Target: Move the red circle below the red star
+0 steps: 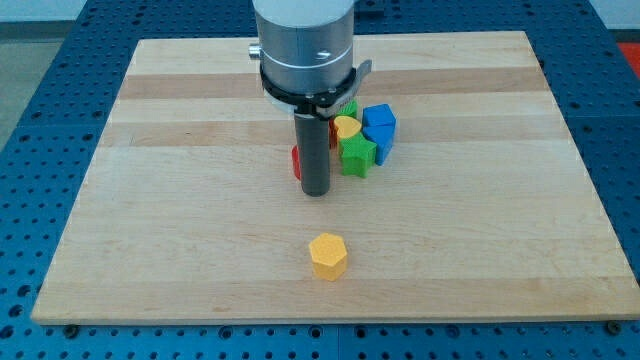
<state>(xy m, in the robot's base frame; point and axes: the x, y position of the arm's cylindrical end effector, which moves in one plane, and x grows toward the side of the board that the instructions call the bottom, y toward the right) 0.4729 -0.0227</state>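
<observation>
Rod end, my tip [316,191], rests on the counter [150,220]; no pincer shows. Touching its left, a red block [297,162] peeks out, shape unclear. Right: yellow heart [346,127], green star [357,153], blue blocks [379,122]. Below, apart: yellow hexagon [328,256].

A pale wooden board [150,220] lies on blue perforated table [30,150].

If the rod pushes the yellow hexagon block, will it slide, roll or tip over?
The yellow hexagon block lies flat and squat on the wooden board, so it probably slides rather than tips or rolls. It looks rigid. Standing alone, it should move freely, though an off-centre push may turn it. My tip is above it, near the cluster.
</observation>
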